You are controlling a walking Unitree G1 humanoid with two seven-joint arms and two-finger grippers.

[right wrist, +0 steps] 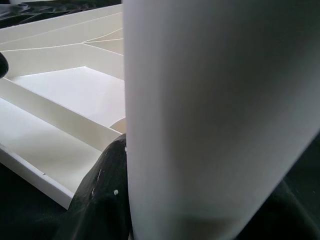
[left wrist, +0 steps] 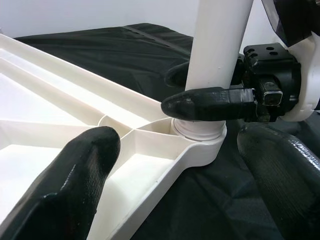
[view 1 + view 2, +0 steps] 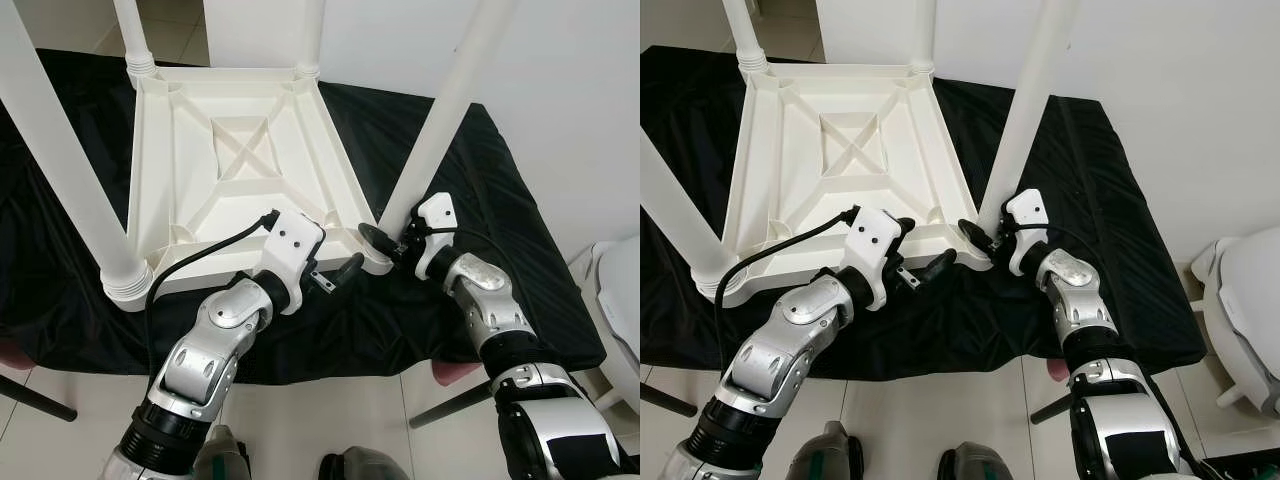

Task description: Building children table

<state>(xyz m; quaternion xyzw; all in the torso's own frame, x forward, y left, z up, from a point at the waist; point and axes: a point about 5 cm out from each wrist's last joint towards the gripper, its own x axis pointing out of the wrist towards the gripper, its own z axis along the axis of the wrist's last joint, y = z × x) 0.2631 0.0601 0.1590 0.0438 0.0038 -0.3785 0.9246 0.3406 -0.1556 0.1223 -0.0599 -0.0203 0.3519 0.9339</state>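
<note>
- Upside down on black cloth (image 3: 470, 170): white tabletop (image 3: 240, 170), ribbed underside up, four legs rising from corner sockets.
- Far left: near-left leg (image 3: 60, 170) seated in its collar, well apart from both grippers.
- Left of centre: left gripper (image 3: 335, 275) at tabletop's near edge, fingers spread, gripping nothing; one finger over rim, other over cloth. Pointed toward near-right corner socket (image 2: 200, 135), just beside it.
- Right of centre: near-right leg (image 3: 440, 120), long axis rising up and tilted slightly rightward from socket; base inside collar.
- Right: right gripper (image 3: 385, 240) clenched around base of near-right leg, one finger (image 2: 210, 105) across front of leg just above collar.
- Judgement: right arm nearer, already on leg; likely seating or twisting along leg's own axis, down into socket. Left gripper placed to steady corner from left.
- Risk: tilt of leg against socket could bind.
</note>
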